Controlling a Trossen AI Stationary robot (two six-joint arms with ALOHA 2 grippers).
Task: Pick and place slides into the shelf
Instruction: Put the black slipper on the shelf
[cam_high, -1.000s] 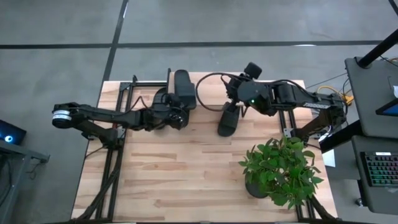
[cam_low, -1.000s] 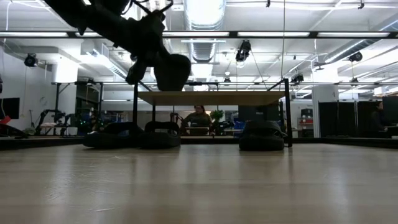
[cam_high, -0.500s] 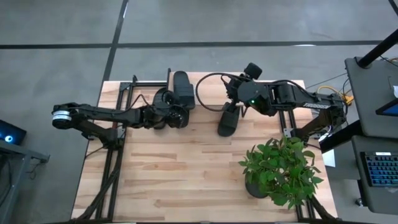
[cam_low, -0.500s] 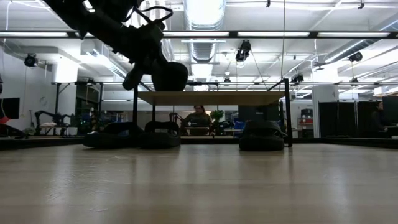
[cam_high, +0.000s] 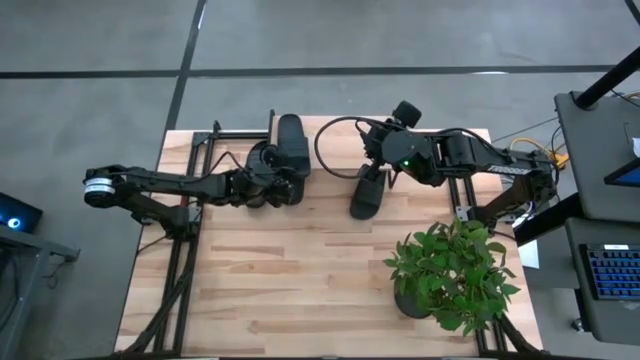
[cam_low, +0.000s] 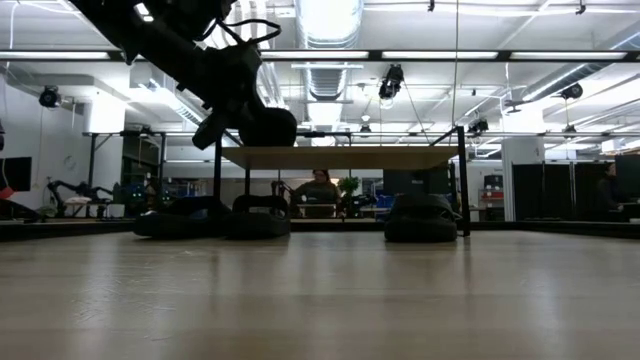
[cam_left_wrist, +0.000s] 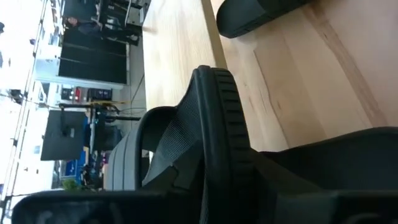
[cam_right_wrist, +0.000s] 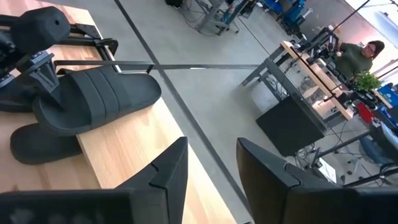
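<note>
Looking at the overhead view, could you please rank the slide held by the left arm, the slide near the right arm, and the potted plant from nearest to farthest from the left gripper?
1. Held slide, in the left gripper, table's far edge.
2. Second slide, mid-table, below the right gripper.
3. Potted plant, near right corner.

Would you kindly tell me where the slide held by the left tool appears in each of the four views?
High view: the held slide is in the upper part, left of centre.
Low view: the slide is upper left, resting on the shelf top.
Left wrist view: the slide is at centre, seen edge-on.
Right wrist view: the slide is on the left side.
Shared landmark: the left tool gripping its end.
</note>
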